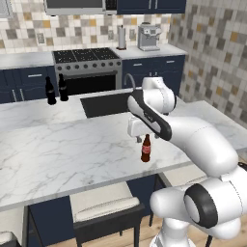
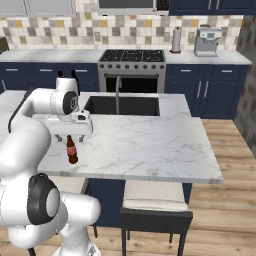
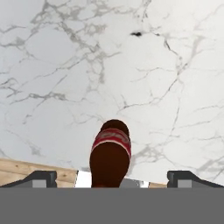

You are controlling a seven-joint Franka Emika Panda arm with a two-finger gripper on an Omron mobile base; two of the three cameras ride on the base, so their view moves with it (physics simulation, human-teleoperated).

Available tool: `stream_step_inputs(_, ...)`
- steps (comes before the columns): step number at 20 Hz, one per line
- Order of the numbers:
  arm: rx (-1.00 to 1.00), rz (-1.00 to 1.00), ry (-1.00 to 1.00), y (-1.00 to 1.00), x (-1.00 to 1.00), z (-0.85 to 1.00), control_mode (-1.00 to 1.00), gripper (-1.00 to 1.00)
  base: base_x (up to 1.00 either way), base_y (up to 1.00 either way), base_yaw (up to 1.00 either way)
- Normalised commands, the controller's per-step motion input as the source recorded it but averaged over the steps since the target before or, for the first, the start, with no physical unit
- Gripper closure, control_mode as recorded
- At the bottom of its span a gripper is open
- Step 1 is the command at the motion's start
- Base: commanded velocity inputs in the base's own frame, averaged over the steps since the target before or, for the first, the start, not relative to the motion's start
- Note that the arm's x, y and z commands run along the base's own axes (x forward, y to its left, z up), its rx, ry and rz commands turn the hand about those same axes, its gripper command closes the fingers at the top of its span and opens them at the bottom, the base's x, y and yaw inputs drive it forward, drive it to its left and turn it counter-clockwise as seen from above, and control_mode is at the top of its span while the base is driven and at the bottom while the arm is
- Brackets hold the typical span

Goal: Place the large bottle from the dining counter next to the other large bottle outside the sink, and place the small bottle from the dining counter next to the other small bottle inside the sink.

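Note:
The small bottle (image 1: 145,149) (image 2: 71,151), brown with a red label, stands upright on the dining counter (image 1: 72,154) near its front edge. My gripper (image 1: 142,135) (image 2: 70,137) hangs open just above its cap. In the hand view the small bottle (image 3: 110,157) is seen from above, between the spread fingertips (image 3: 40,178) of the gripper (image 3: 113,179), touching neither. Two tall dark bottles, the large bottle (image 1: 62,88) and the other large bottle (image 1: 50,91), stand side by side left of the sink (image 1: 103,105) (image 2: 122,106). The other small bottle is out of view.
A curved steel faucet (image 1: 129,79) (image 2: 118,92) rises at the sink. Stools (image 1: 103,207) (image 2: 155,205) stand under the counter's front edge. A stove (image 1: 87,67) and a coffee machine (image 1: 148,37) line the back wall.

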Motion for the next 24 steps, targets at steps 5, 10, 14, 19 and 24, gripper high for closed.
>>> stream_step_inputs(5,0.00,0.00,0.00,0.00,-0.01,-0.07,-1.00,-1.00,0.00,0.00,0.00)
stream_step_inputs(10,0.00,0.00,0.00,0.06,0.00,-0.22,-1.00,-1.00,0.00,0.00,0.00)
stream_step_inputs(14,0.00,0.00,0.00,0.03,0.00,-0.05,-1.00,-1.00,0.00,0.00,0.00)
stream_step_inputs(19,0.00,0.00,0.00,0.00,0.00,0.00,-1.00,-1.00,0.00,0.00,0.00)
stream_step_inputs(24,0.00,0.00,0.00,0.00,0.00,0.00,-1.00,-1.00,0.00,0.00,0.00)
